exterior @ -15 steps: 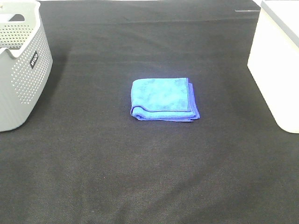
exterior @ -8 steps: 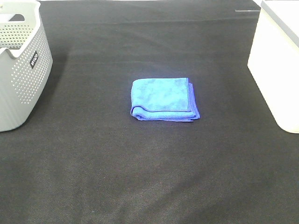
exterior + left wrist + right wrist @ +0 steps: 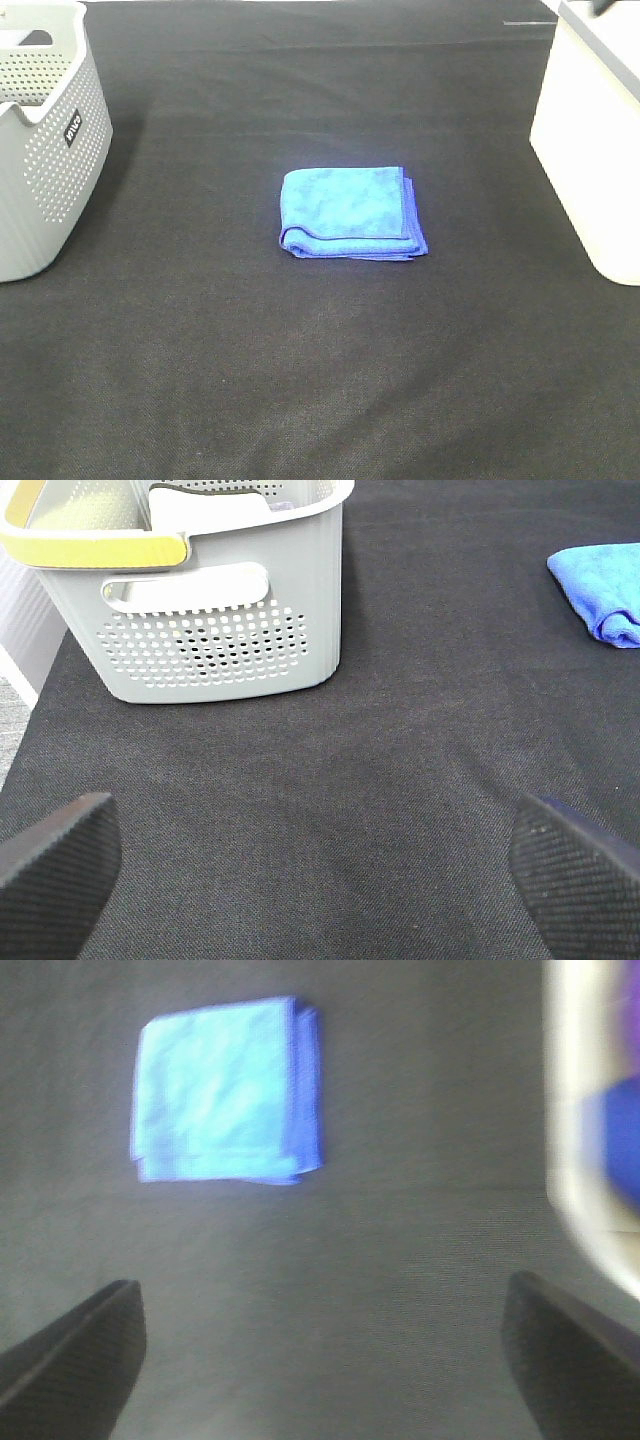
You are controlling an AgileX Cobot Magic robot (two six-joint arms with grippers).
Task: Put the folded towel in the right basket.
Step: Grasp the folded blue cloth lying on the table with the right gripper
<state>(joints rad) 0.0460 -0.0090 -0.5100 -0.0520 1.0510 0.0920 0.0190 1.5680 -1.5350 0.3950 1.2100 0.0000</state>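
Observation:
The folded towel (image 3: 351,213), bright blue with violet edges, lies flat on the black cloth in the middle of the table. It also shows in the left wrist view (image 3: 605,590) and, blurred, in the right wrist view (image 3: 226,1091). The right basket (image 3: 592,150), white, stands at the right edge; its rim (image 3: 568,1110) shows in the right wrist view with blue and purple things inside. My left gripper (image 3: 320,880) is open and empty over bare cloth near the grey basket. My right gripper (image 3: 325,1360) is open and empty, between the towel and the white basket.
A grey perforated basket (image 3: 45,140) with a black label stands at the left edge; in the left wrist view (image 3: 215,600) it has a yellow-trimmed handle. A black cloth (image 3: 320,380) covers the table. A small dark shape (image 3: 600,6) shows at the top right edge.
A small dark shape has come into view at the top right edge above the white basket. The towel and both baskets have not moved.

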